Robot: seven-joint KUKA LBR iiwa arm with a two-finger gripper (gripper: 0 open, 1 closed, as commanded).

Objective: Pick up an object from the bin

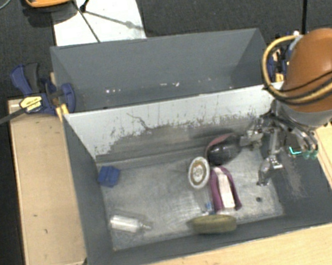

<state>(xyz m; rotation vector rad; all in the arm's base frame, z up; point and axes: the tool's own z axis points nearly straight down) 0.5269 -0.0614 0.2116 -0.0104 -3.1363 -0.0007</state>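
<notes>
My gripper (256, 157) hangs at the right side of the bin, just right of the things in the middle, and it is open with nothing between its fingers. Nearest to it is a black oval thing (221, 149), close to the upper fingertip. Below that lies a purple and white packet (222, 191), left of the lower fingertip. A round white and gold disc (198, 172) leans beside the packet's left side.
An olive-brown flat oval thing (212, 224) lies at the front wall below the packet. A small clear bottle (129, 222) rests at the front left and a blue block (108, 176) at the left wall. The arm's orange cover and cables stand over the right rim.
</notes>
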